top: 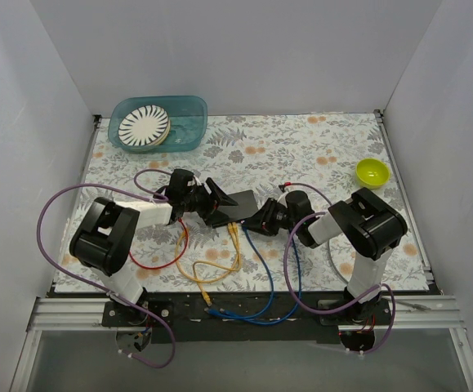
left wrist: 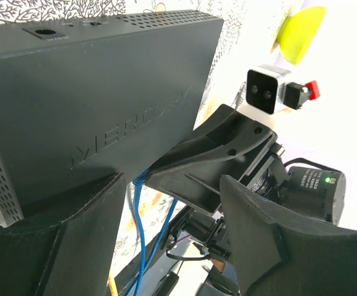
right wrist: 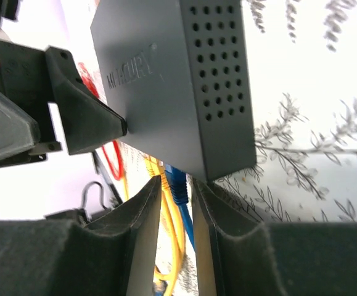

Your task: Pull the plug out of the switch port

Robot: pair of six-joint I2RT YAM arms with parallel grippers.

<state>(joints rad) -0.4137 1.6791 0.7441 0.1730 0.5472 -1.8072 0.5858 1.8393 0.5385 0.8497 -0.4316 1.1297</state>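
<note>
The matte-black switch (top: 240, 202) lies mid-table; it also fills the left wrist view (left wrist: 98, 92) and the right wrist view (right wrist: 166, 74). A blue plug (right wrist: 177, 187) and a yellow plug (right wrist: 161, 169) sit in sockets on its near edge. My right gripper (top: 258, 220) (right wrist: 177, 192) is closed narrowly round the blue plug, with the yellow boot against its left finger. My left gripper (top: 216, 206) (left wrist: 173, 182) is open at the switch's left end, and one fingertip rests on the top face.
Blue (top: 269, 273), yellow (top: 220, 265) and red (top: 167, 255) cables loop over the floral mat toward the near edge. A teal tub (top: 189, 122) holding a striped plate (top: 145, 125) stands at the back left. A green bowl (top: 372, 171) sits at the right.
</note>
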